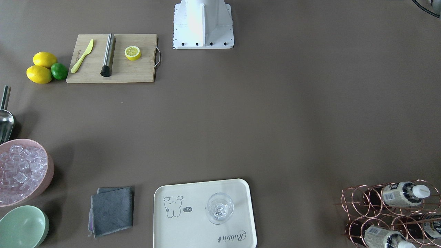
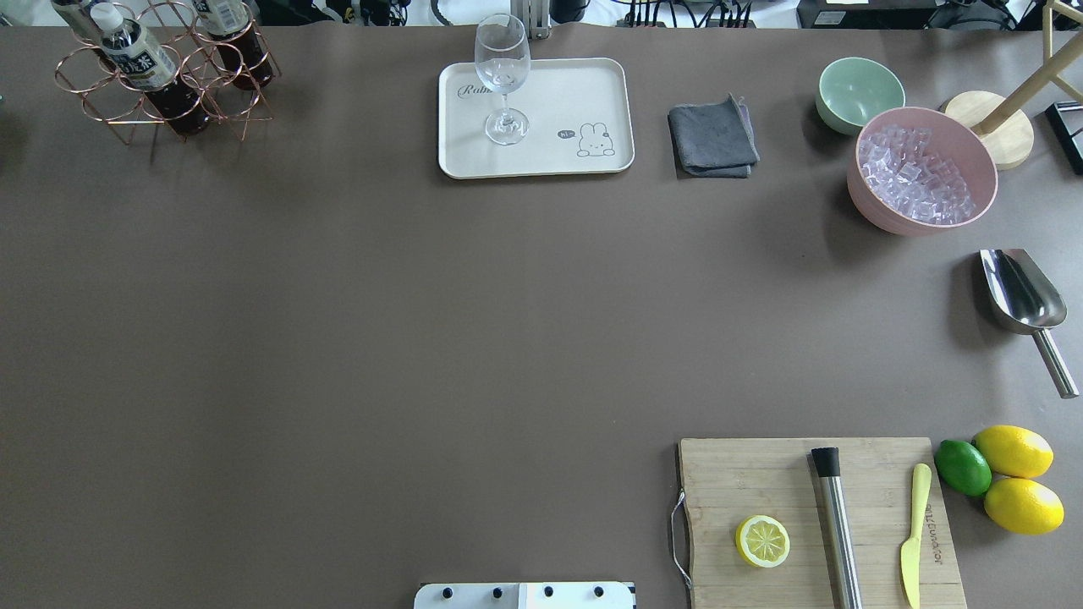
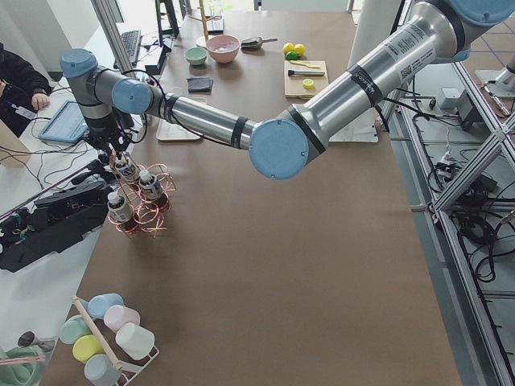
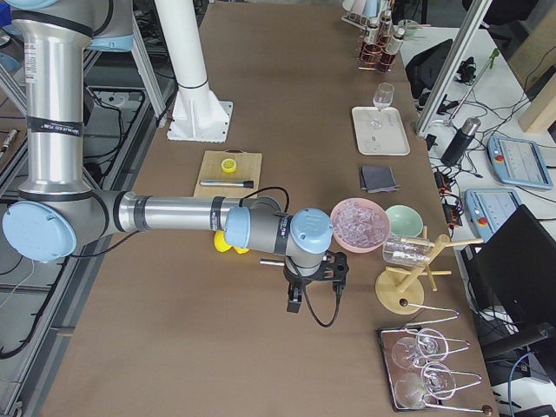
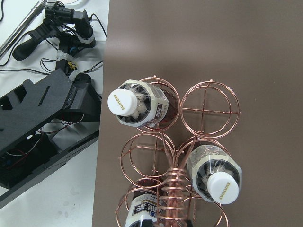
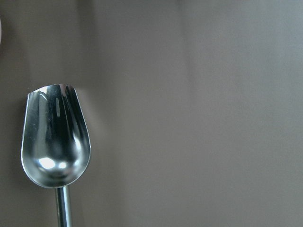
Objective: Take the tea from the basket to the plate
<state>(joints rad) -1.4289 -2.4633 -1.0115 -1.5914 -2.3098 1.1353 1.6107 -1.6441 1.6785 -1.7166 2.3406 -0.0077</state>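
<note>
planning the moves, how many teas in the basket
3 teas, all in the basket: one upper left, one lower right, one cut off at the view's bottom edge.

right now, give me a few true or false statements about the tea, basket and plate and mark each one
1. Three tea bottles stand in the basket. True.
2. One bottle already lies on the plate. False: only a stemmed glass stands on it.
3. The pink bowl holds ice cubes. True.
4. The lemon half sits on the grey cloth. False: it sits on the cutting board.
</note>
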